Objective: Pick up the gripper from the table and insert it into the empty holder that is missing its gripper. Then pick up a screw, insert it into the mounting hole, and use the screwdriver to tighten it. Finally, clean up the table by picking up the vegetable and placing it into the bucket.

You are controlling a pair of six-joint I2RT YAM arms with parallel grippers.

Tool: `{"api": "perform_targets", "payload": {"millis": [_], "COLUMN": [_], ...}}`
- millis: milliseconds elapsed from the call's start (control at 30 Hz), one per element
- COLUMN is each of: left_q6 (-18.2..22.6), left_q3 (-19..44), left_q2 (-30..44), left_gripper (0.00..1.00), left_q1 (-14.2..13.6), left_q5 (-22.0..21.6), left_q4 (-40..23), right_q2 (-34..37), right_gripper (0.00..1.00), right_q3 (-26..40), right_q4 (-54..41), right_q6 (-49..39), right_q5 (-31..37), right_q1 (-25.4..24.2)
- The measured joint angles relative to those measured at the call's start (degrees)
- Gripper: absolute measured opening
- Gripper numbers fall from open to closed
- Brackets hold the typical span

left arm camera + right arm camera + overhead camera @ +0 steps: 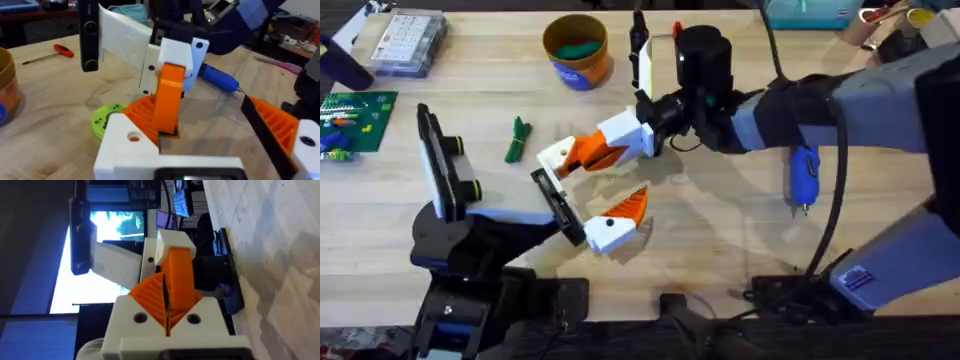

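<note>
Bucket (pixel 576 62): orange-brown sides with a blue label, tan-yellow rim and interior. Item inside it: dark green. Vegetable (pixel 517 140) on the table: dark green. Gripper (pixel 104 119): lime green, with small dark holes. Left gripper (pixel 588 198) and right gripper (pixel 565 160): white bodies, orange ribbed pads. Electric screwdriver (pixel 803 175): blue. Hand screwdriver (pixel 59 50): red handle. Circuit board (pixel 358 115): green. Table (pixel 720 220): light wood grain. Arms: black.
</note>
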Motion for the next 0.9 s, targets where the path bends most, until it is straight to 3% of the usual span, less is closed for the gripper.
{"api": "perform_targets", "payload": {"millis": [900], "left_q6": [-0.1], "left_q3": [0.0], "left_q2": [-0.1], "left_gripper": [0.991], "left_q1": [0.8], "left_q5": [-0.1], "left_q4": [-0.2], "right_q2": [0.0], "right_gripper": [0.018], "right_q3": [0.0], "right_q4": [0.1], "right_q6": [-0.2], "right_q5": [3.3], "right_q1": [0.6]}}
